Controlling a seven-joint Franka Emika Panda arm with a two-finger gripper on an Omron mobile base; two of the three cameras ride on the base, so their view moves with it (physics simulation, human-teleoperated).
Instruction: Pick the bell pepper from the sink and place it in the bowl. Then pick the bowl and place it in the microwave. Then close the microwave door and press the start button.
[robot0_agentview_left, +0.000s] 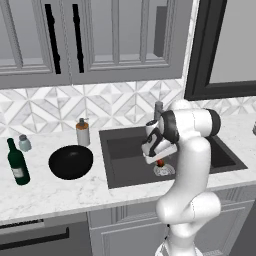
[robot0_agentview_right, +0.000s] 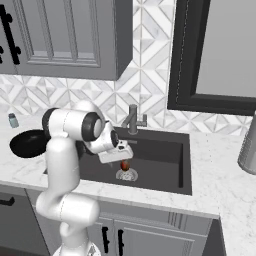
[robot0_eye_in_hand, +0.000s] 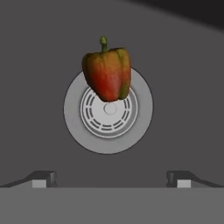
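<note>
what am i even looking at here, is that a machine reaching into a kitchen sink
Yes. It is a simulated kitchen, and the white machine is a robot arm. Two pictures come from cameras behind it, left and right; the third looks down from its hand. Its pincer hangs open above the bell pepper, which lies on the drain of the dark sink. It holds nothing. On the marble counter to the left stand a black bowl, a green bottle and a soap dispenser.
</note>
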